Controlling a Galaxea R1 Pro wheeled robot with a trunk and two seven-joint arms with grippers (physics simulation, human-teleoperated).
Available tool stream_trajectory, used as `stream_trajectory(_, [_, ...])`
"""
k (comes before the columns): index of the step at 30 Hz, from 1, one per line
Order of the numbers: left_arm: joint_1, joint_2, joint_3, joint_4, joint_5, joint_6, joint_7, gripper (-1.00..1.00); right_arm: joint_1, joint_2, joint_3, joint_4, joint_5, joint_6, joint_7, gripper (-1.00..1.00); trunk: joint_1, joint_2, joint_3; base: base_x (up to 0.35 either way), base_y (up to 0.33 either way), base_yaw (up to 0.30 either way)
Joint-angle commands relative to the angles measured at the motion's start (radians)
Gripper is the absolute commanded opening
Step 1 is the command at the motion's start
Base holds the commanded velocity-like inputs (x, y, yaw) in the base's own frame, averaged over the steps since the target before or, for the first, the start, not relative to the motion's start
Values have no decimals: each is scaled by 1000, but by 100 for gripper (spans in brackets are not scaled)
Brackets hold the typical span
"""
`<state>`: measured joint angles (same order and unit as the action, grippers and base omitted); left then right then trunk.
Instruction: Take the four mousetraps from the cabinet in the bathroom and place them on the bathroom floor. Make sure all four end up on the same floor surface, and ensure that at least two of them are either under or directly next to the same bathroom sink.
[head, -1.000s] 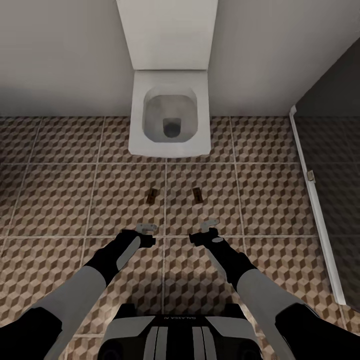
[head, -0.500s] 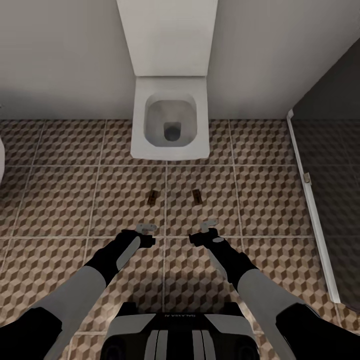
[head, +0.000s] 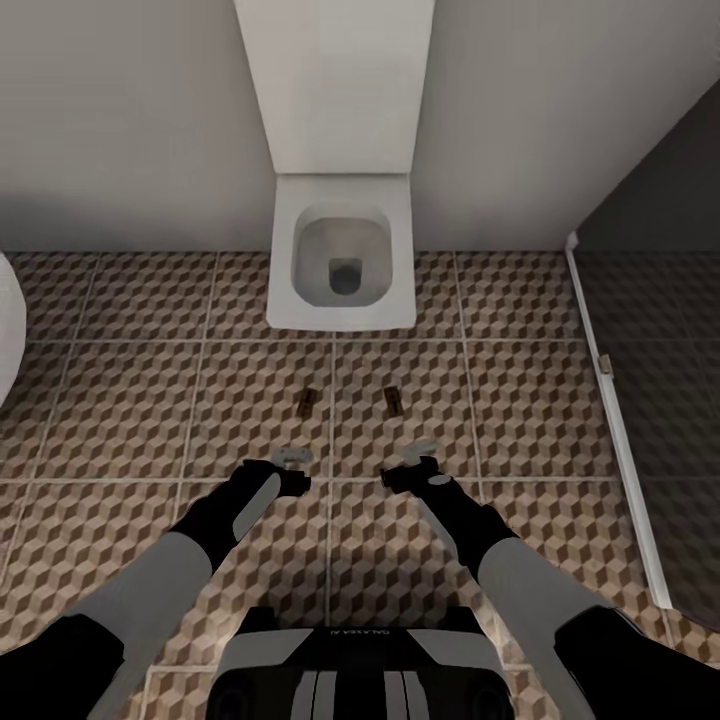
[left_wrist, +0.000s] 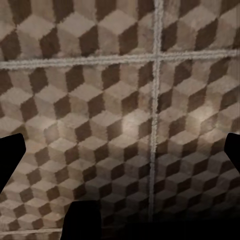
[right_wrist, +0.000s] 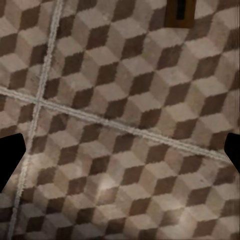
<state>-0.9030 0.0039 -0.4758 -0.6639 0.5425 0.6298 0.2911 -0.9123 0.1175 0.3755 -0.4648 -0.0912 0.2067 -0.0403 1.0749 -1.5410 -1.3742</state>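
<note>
Fingers (head: 283, 457) of both arms spread, empty; two mousetraps (head: 306, 402) before the toilet (head: 343, 262) risk missing the sink requirement.

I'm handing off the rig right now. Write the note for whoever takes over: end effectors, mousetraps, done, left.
Left end effector: open, empty, above the bathroom floor.
Right end effector: open, empty.
Two mousetraps lie flat on the floor tiles in front of the toilet: left one, right one, apart, neither touching it.
Done: two traps on the floor.
Left: the other two traps; at least two must sit under or beside a sink.
</note>
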Motion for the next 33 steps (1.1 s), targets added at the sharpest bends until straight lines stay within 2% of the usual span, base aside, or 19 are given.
stream_trajectory(1, [-1,1,-4,-1,10,2,9,100,0,-3,7,-2,-10,5,-4,100,-4,7,4,0,0,0])
stream_trajectory(5, [-1,1,-4,1,10,2,8,100,0,-23,7,-1,-10,5,-3,100,-19,35,23,0,0,0])
stream_trajectory(11, [-1,2,-4,31,10,1,7,100,0,-29,7,3,-10,5,-2,100,-42,77,52,0,0,0])
stream_trajectory(15, [-1,3,-4,79,11,-27,5,100,1,-49,8,10,-13,5,1,100,-58,105,70,0,0,0])
stream_trajectory(22, [-1,2,-5,152,11,-76,0,100,3,-67,7,20,-14,-3,2,100,-84,154,103,0,0,0])
stream_trajectory(27, [-1,1,-8,226,11,-120,-3,100,4,-83,7,52,-14,-58,2,100,-104,189,127,0,0,0])
stream_trajectory(33, [0,-2,-46,290,11,-182,-5,100,4,-108,8,94,-14,-101,26,100,-127,231,155,0,0,0])
